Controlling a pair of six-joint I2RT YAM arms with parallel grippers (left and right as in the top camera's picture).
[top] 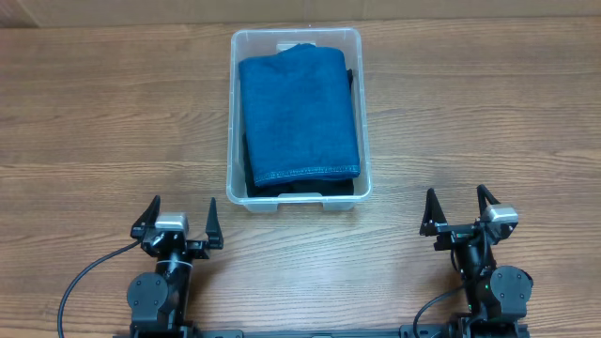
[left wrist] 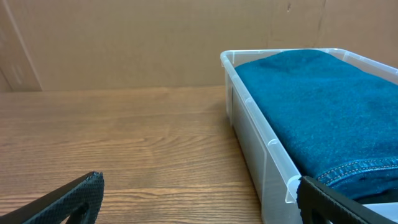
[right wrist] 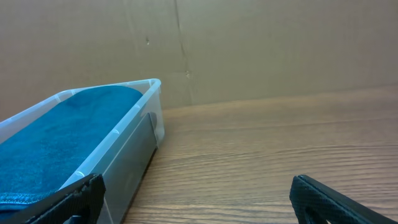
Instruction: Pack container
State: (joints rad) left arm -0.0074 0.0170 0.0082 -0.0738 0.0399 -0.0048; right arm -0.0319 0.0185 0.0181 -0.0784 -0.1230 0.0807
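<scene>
The clear plastic container [top: 362,122] stands on the wooden table at the middle back. A folded blue towel [top: 299,117] lies in it on top of something dark. The container also shows in the left wrist view [left wrist: 261,143] at right and in the right wrist view [right wrist: 130,140] at left, with the towel [left wrist: 323,112] [right wrist: 56,134] inside. My left gripper [top: 177,222] is open and empty near the front edge, left of the container. My right gripper [top: 462,212] is open and empty at the front right. The container's bottom label is hidden.
A brown cardboard wall [left wrist: 124,43] stands behind the table. Bare wooden tabletop [top: 113,122] lies on both sides of the container and in front of it.
</scene>
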